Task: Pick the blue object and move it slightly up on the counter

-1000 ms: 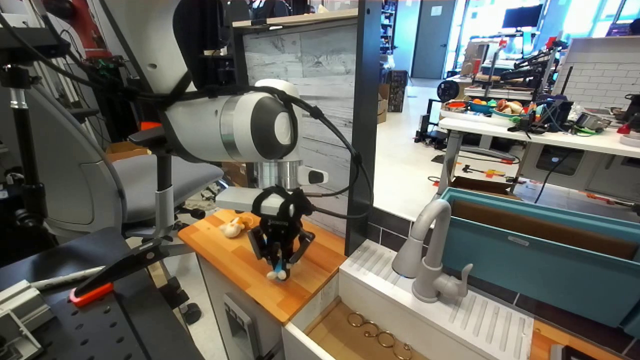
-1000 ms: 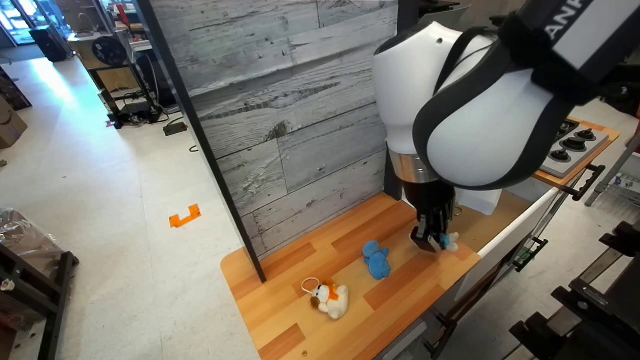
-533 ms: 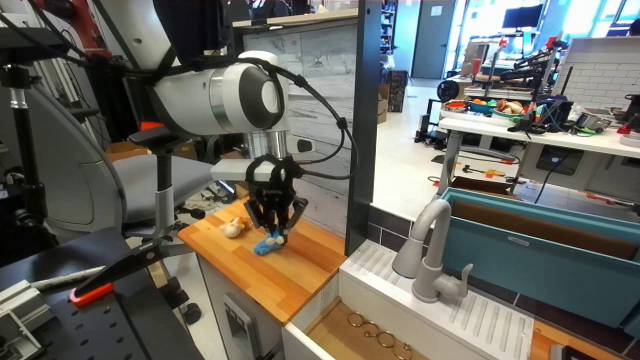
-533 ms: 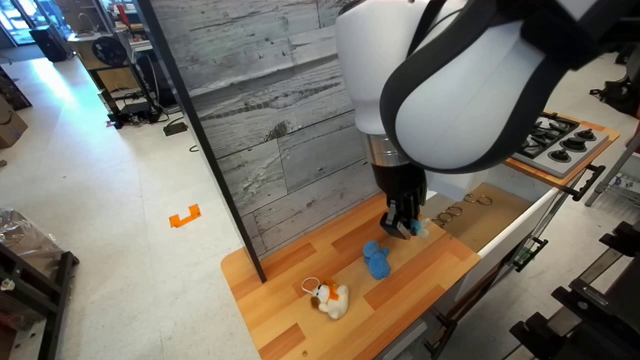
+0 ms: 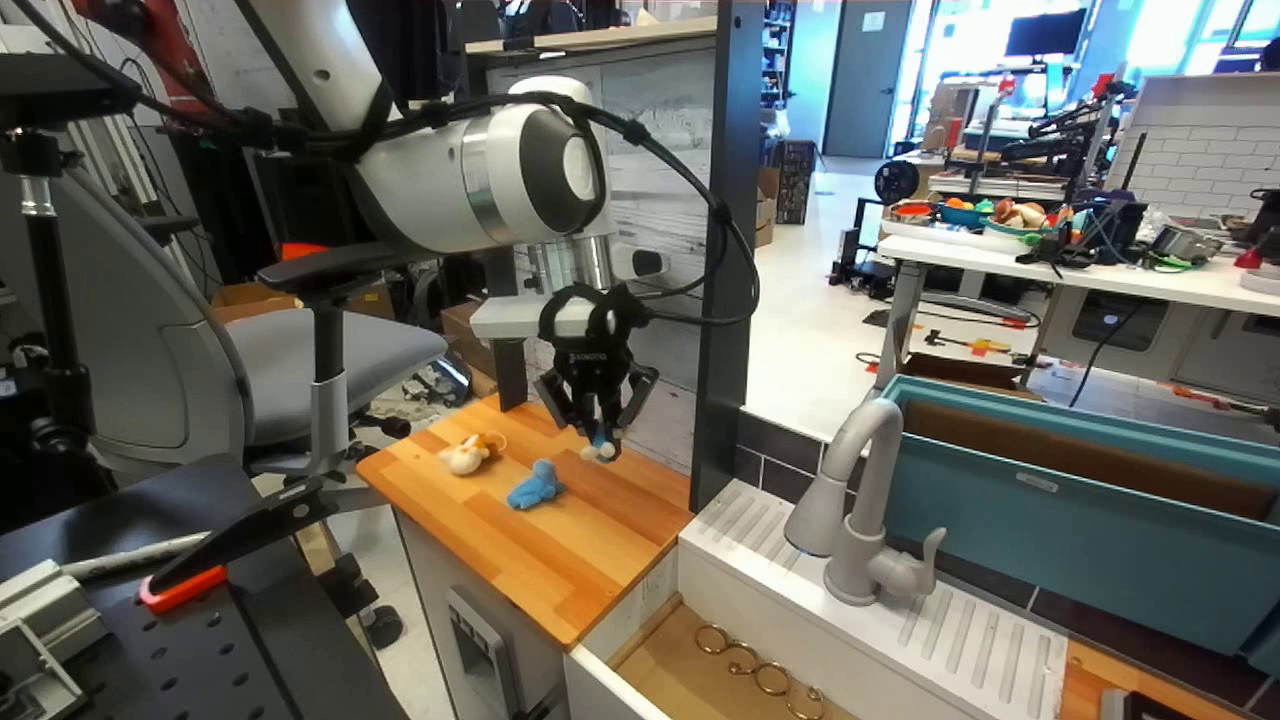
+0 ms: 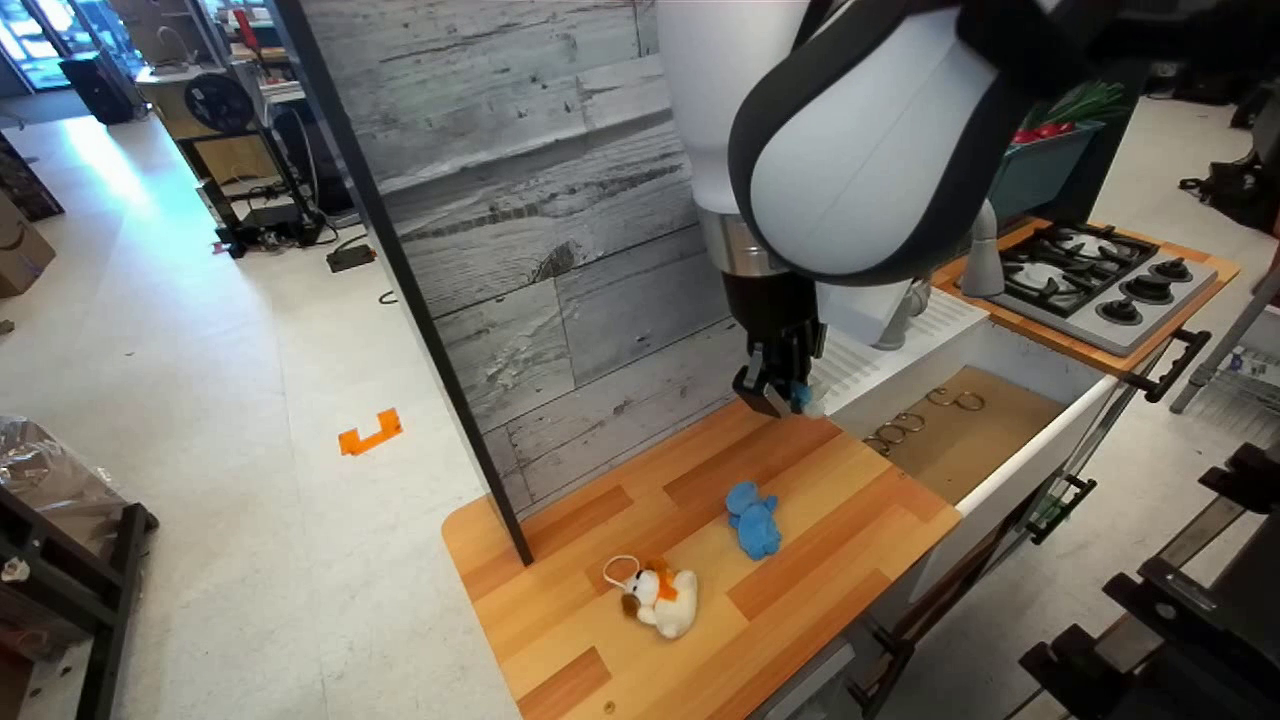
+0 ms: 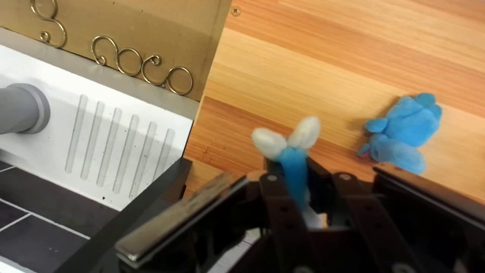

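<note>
My gripper (image 5: 602,438) is shut on a small blue toy with white ends (image 7: 292,163). The white ends stick out past the fingertips; the rest is partly hidden between the fingers. The gripper and toy are raised above the back of the orange-brown counter (image 5: 590,545), on the sink side, as also shows in an exterior view (image 6: 790,400). A second blue object, a light-blue lumpy plush (image 6: 755,520), lies on the middle of the counter, apart from the gripper. It also shows in the wrist view (image 7: 407,125).
A cream plush dog (image 6: 665,605) with an orange scarf lies at the counter's far end from the sink. A grey wood-plank wall (image 6: 580,250) stands along the back. The white drainboard (image 7: 113,140), grey faucet (image 5: 850,560) and tan basin (image 6: 985,440) with wire hooks adjoin the counter.
My gripper has moved from the counter's front sink-side corner back toward the plank wall and higher, with the blue-and-white toy still held. The lumpy blue plush and the dog have not moved.
</note>
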You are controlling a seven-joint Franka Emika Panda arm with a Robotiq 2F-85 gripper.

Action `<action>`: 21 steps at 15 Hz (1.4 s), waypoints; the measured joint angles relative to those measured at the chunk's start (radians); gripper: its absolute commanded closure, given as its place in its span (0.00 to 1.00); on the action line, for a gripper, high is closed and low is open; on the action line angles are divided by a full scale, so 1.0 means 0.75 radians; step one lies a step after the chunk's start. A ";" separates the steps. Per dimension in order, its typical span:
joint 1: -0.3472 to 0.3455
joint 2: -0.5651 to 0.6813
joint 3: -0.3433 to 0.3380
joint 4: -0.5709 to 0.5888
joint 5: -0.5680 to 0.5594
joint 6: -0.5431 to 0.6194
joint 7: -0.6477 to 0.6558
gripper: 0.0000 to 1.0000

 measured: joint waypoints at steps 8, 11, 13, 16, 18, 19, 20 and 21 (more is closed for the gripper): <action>0.007 0.107 -0.043 0.071 -0.085 0.013 -0.001 0.97; 0.007 0.139 -0.055 0.093 -0.114 0.016 -0.003 0.97; 0.007 0.161 -0.063 0.107 -0.128 0.018 -0.003 0.62; 0.007 0.196 -0.072 0.132 -0.135 0.018 -0.004 0.47; 0.008 0.213 -0.076 0.145 -0.141 0.020 -0.004 0.32; 0.008 0.218 -0.077 0.149 -0.143 0.020 -0.004 0.26; 0.008 0.221 -0.077 0.151 -0.144 0.020 -0.004 0.17; 0.008 0.221 -0.077 0.151 -0.144 0.020 -0.004 0.11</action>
